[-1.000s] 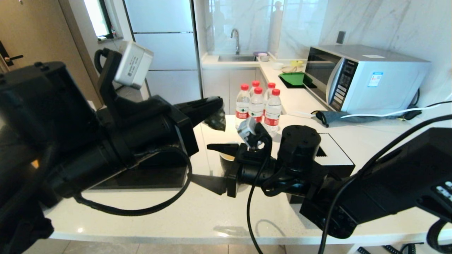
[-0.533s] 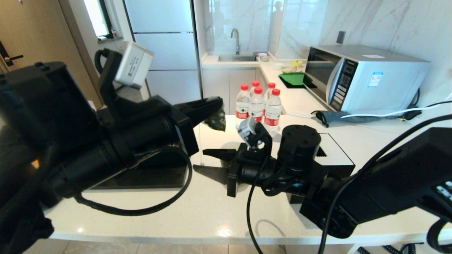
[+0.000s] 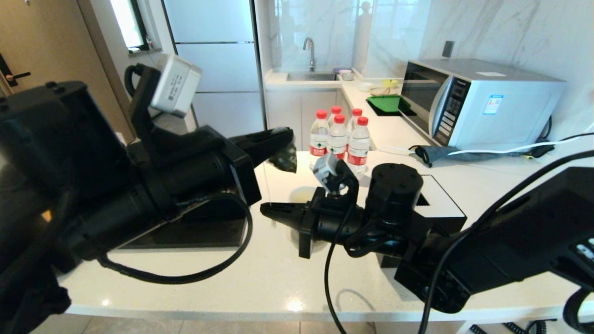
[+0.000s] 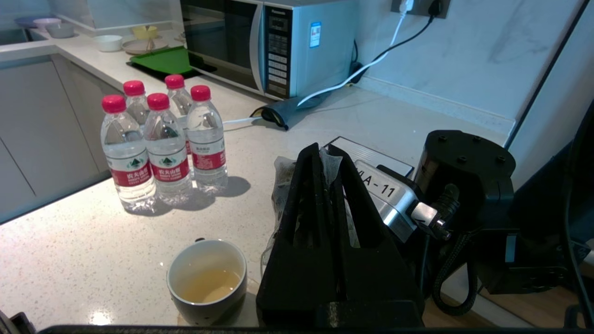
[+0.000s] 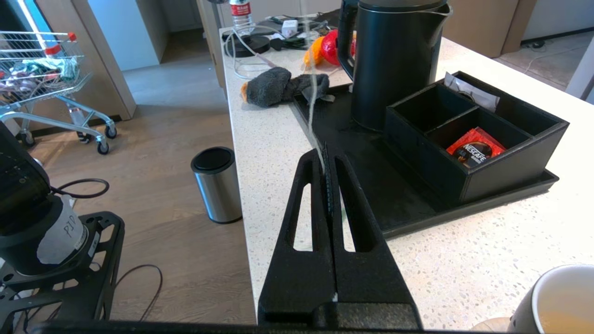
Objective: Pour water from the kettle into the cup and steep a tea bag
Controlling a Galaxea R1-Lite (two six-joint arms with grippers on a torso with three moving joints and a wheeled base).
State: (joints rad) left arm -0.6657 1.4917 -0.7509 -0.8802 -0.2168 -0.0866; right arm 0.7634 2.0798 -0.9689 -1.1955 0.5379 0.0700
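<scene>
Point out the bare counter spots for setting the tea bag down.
Bare counter lies between the cup and the water bottles, and along the near edge. The black tray with the kettle is crowded.

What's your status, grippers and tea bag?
Left gripper shut on tea bag, held above counter. Right gripper shut on string, beside cup. Cup holds pale tea. Nothing in the way.
</scene>
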